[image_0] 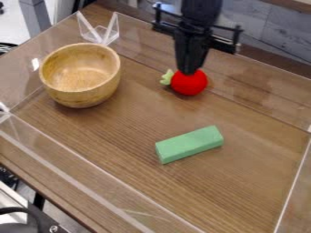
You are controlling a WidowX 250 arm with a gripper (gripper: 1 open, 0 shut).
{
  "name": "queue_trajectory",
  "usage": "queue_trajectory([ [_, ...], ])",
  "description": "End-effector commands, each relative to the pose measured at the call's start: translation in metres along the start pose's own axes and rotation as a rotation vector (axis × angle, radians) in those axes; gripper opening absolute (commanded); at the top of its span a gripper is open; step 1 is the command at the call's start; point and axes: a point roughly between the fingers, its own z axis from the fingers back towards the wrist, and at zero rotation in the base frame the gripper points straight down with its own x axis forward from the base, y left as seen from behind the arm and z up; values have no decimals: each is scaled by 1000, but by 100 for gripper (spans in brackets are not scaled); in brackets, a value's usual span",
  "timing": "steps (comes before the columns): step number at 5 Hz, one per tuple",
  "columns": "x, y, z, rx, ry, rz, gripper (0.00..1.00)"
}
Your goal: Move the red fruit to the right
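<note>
The red fruit is a small ball with a green leafy stem on its left side. It rests on the wooden table, right of the wooden bowl. My gripper points straight down right above the fruit. Its dark fingers are pressed together into one narrow column, and their tips meet the fruit's top edge in this view. The fingers do not reach around the fruit. I cannot tell whether the tips touch it or hang just behind it.
A flat green block lies nearer the front, straight below the fruit. Clear plastic walls ring the table, with a low front wall. Bare wood lies to the fruit's right.
</note>
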Motion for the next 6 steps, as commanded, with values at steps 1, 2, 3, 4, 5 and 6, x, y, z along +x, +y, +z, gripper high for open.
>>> queue_trajectory([
  [1, -16, -23, 11, -7, -30, -32, 0],
  [2, -30, -51, 6, -17, -16, -64, 0],
  [3, -41, -73, -2, -29, -1, -95, 0],
  [4, -52, -92, -25, -32, 11, -174, 100],
  [5, -59, -104, -50, -31, 28, -232, 0],
  [6, -58, -91, -60, -28, 28, -194, 0],
])
